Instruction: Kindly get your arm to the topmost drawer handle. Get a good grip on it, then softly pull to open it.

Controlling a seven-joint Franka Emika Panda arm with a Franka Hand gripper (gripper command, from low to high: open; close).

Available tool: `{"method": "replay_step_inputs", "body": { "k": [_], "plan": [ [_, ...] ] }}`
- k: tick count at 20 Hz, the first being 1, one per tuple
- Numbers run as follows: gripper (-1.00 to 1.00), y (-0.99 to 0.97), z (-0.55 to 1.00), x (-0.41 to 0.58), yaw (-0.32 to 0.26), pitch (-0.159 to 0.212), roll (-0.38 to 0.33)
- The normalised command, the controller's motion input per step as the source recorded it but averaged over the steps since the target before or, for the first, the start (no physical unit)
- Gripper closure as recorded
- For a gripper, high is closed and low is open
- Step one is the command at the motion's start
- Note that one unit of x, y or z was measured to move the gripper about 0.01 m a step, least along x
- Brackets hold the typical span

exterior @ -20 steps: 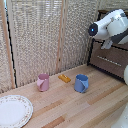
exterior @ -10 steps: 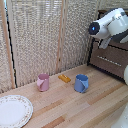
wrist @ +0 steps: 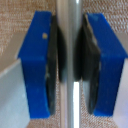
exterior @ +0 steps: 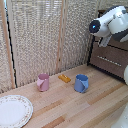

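The arm (exterior: 116, 24) reaches to the dark brown drawer unit (exterior: 111, 59) at the exterior view's right, and in the wrist view its gripper (wrist: 70, 62) has both blue fingers (wrist: 37, 62) pinched on the silver drawer handle (wrist: 68, 20), which runs straight between the pads, a centred hold that suits a gentle pull. A pink cup (exterior: 43, 82), a small orange block (exterior: 64, 78), a blue cup (exterior: 81, 83) and a patterned plate (exterior: 14, 111) sit on the wooden tabletop (exterior: 95, 105), well apart from the drawer, and I judge none blocks the pull.
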Motion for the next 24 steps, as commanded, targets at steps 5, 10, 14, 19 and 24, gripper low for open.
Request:
{"method": "replay_step_inputs", "body": {
  "k": [5,10,14,19,24],
  "plan": [
    [1.00,0.91,-0.11,0.383,0.048,0.005,0.000],
    [1.00,0.96,0.04,0.294,0.018,0.059,0.000],
    [1.00,0.93,0.11,0.298,0.005,0.060,-0.014],
    [-1.00,0.36,0.00,0.245,-0.006,0.016,-0.036],
    [-1.00,-0.03,0.22,-0.036,-0.007,-0.002,-0.002]
  ]
}}
